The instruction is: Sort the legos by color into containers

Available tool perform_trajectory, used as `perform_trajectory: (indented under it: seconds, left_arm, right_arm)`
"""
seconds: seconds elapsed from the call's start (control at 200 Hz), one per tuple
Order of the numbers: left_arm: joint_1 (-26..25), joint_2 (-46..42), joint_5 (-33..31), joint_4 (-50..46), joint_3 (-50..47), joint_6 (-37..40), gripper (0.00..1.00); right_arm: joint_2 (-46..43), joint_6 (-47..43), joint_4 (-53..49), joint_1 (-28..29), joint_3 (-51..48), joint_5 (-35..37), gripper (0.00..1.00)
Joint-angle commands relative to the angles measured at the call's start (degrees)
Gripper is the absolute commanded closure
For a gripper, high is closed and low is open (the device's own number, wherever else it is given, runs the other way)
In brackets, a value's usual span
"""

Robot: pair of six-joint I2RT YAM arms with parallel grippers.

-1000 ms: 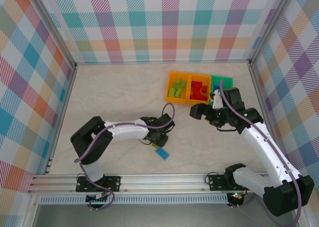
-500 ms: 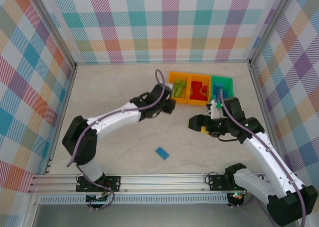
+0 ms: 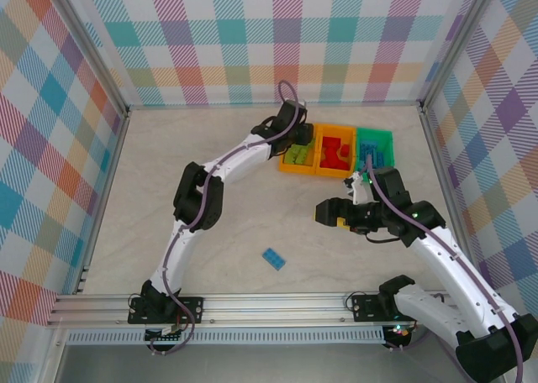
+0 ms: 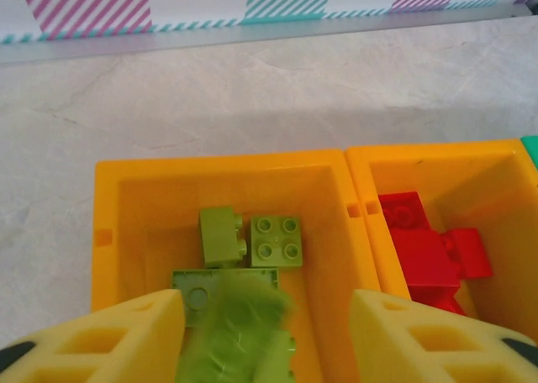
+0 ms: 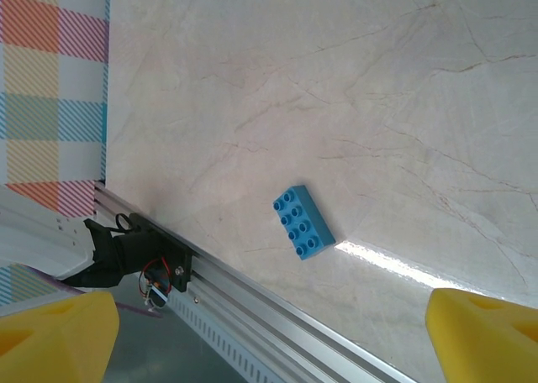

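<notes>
Table: cream marble-look tabletop (image 3: 189,154). One stray brick lies on it; everything else sits at the far right.
Left arm: white jointed arm (image 3: 235,158), stretched to full reach. You need that, since the bins are well away from its base.
Right arm: white jointed arm (image 3: 441,253), folded mid-table and short of the bins. My read is that it's parked there to stay out of the left arm's way.
Bins: row of three joined open rectangular plastic bins (image 3: 282,160) against the far right. One colour goes in each, so position tells you the sort.
Left orange bin (image 4: 105,232): holds lime green bricks (image 4: 276,240).
Middle orange bin (image 4: 437,148): holds red bricks (image 4: 416,240).
Green bin (image 3: 378,133): holds blue bricks (image 3: 372,152).
Left gripper (image 4: 265,303): released, with its yellow foam pads (image 4: 126,328) spread wide directly over the left orange bin so the drop lands inside its walls.
Right gripper (image 3: 319,212): released, pads wide, nothing between them. Its wrist view looks down at the stray brick.
Lime green studded plastic brick (image 4: 239,337): motion-blurred between the left pads and over the lime pile. It reads as a drop in progress.
Blue studded plastic brick (image 3: 272,258): flat on the table near the front rail, well apart from the bins. It's likely your next pick, bound for the green bin.
</notes>
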Motion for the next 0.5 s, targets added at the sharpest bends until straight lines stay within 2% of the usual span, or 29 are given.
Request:
perform_trajectory:
  seconds: [0.0,0.14,0.21,0.32,0.405,0.495]
  left_arm:
    - [-0.1,-3.1,1.2,-1.6,3.6,0.9,0.41]
    - [-0.1,-10.9,2.9,0.3,-2.8,1.4,0.41]
    - [-0.1,-18.2,4.0,4.4,-11.6,1.3,0.40]
    - [-0.1,-33.1,5.1,9.1,-27.5,2.7,0.39]
    - [-0.1,-44.9,7.1,9.9,-38.4,7.9,0.37]
    - [-0.1,-56.6,11.8,6.4,-47.7,18.8,0.31]
  right_arm:
    - [-0.4,1.0,-0.4,0.6,0.1,0.7,0.06]
    - [0.1,1.1,0.6,1.9,-0.3,2.2,0.06]
    - [0.8,1.1,0.0,3.7,0.0,5.6,0.06]
    - [2.6,1.5,-0.2,10.0,1.2,13.5,0.07]
    - [4.9,2.2,1.9,15.2,1.2,18.4,0.07]
    - [9.0,2.6,4.3,20.4,1.1,22.4,0.08]
